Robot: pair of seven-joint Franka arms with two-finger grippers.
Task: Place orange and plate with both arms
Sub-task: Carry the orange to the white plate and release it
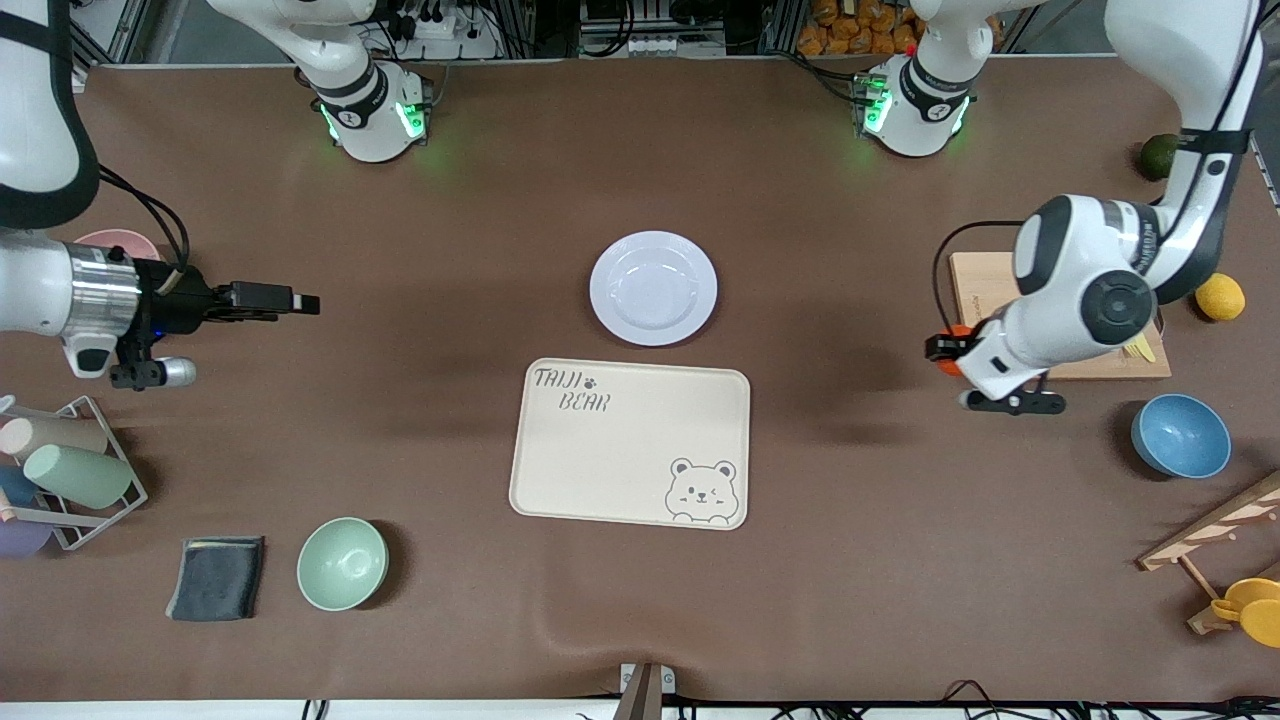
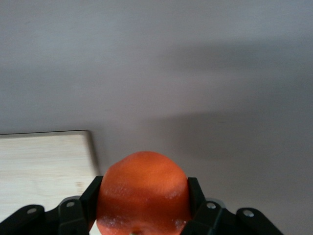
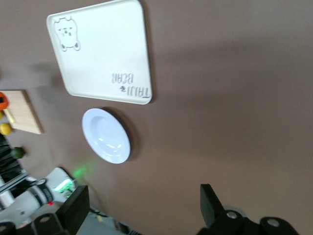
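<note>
The orange is gripped between the fingers of my left gripper. In the front view this gripper holds the orange in the air over the edge of the wooden cutting board. The pale lavender plate lies empty on the table, just farther from the front camera than the cream bear tray. My right gripper is open and empty over bare table toward the right arm's end. Its wrist view shows its own jaws spread wide, with the plate and tray farther off.
A blue bowl, a lemon and a dark green fruit lie near the left arm's end. A mint-green bowl, a grey cloth and a cup rack lie toward the right arm's end.
</note>
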